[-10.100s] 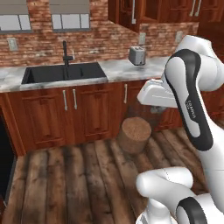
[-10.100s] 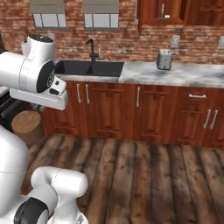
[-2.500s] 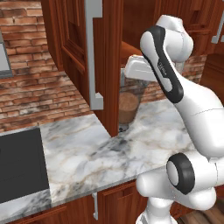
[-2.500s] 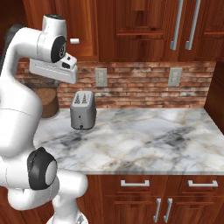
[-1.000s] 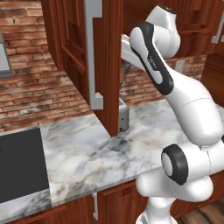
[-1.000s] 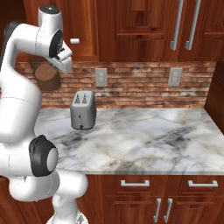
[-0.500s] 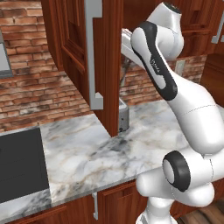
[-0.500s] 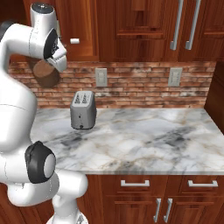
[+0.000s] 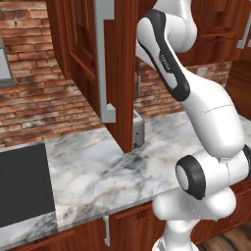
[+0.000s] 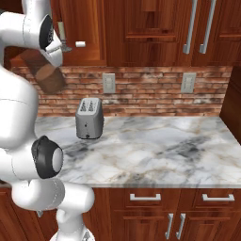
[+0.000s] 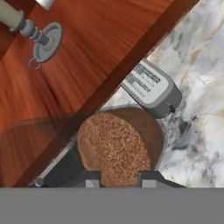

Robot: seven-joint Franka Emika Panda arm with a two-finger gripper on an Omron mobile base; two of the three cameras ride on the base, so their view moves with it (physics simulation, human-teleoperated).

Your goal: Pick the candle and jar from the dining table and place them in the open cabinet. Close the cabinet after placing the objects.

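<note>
Bringing the jar [image 11: 116, 146] up into the cabinet appears to be the step in hand. In the hand view the jar sits directly ahead of the gripper [image 11: 118, 178], its brown granular fill facing the camera, and its long axis runs roughly across the gripper's line of sight. The two fingertips [image 11: 92, 178] stand at either side of it, set narrowly. Whether the pads touch the glass cannot be told.

In the right base view the jar [image 10: 44, 73] hangs tilted below the hand, at the lower edge of the cabinet [image 10: 101, 28], above the worktop [image 10: 155, 146]. The jar does not yet rest on the cabinet floor [image 11: 92, 57]; the floor's front edge runs diagonally across the hand view, and the jar is still outside it. The coming move turns on that relation: a jar past the edge would fall toward the toaster [image 11: 151, 89] and worktop below.

The candle [image 11: 33, 33] lies deeper in the cabinet, well apart from the jar, its round foot facing the camera and its stick cut off at the picture's edge.

In the left base view the open cabinet door [image 9: 105, 63] hides the gripper and the jar. The door remains to be closed.
</note>
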